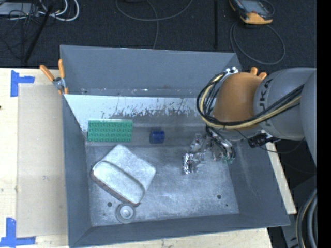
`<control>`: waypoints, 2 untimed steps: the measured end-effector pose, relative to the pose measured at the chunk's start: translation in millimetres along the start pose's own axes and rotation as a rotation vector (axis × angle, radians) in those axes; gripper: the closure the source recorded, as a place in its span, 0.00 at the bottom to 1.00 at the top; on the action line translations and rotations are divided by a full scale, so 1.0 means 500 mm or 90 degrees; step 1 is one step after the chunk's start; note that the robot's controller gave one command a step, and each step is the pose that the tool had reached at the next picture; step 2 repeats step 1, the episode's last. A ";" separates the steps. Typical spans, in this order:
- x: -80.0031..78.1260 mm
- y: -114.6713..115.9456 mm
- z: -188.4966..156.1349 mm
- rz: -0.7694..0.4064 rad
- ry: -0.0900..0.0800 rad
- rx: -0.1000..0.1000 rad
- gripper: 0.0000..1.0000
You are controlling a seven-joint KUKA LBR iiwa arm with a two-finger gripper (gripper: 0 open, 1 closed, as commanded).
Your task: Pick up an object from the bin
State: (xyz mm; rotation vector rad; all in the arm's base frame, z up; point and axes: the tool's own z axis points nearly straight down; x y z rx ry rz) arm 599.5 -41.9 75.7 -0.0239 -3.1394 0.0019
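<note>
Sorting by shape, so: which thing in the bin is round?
The small grey disc at the front left, just in front of the pale piece. The pale piece, green studded plate and blue block are roughly rectangular.

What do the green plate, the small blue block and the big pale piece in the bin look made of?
Green plate: likely hard moulded plastic, matte; rows of studs show.
Small blue block: probably plastic too, solid colour; too small to be sure.
Pale piece: seems hard, shiny metal; smooth silvery top, rounded edges.
</note>
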 end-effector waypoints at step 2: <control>0.000 0.010 -0.307 -0.034 -0.007 0.000 1.00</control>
